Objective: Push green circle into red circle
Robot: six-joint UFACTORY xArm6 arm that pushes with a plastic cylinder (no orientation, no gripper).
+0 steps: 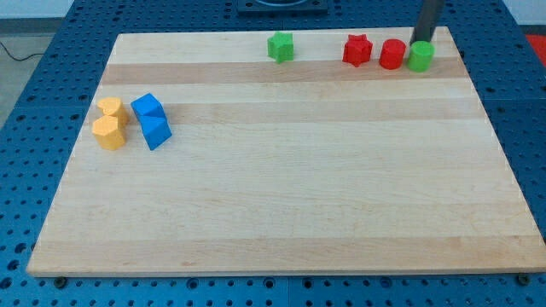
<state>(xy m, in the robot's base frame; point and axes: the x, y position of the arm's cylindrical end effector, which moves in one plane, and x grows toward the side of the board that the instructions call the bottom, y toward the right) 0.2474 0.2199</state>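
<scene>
The green circle [420, 57] stands near the top right of the wooden board [281, 205]. The red circle [392, 55] is right beside it on its left, touching or nearly touching. My tip [421, 42] is at the green circle's top edge, just behind it toward the view's top, and the dark rod rises out of the frame.
A red star [357, 50] stands just left of the red circle. A green star [280, 47] is at top centre. At the left, two yellow blocks [109, 124] and two blue blocks [152, 121] sit in a cluster. The board's right edge is close to the green circle.
</scene>
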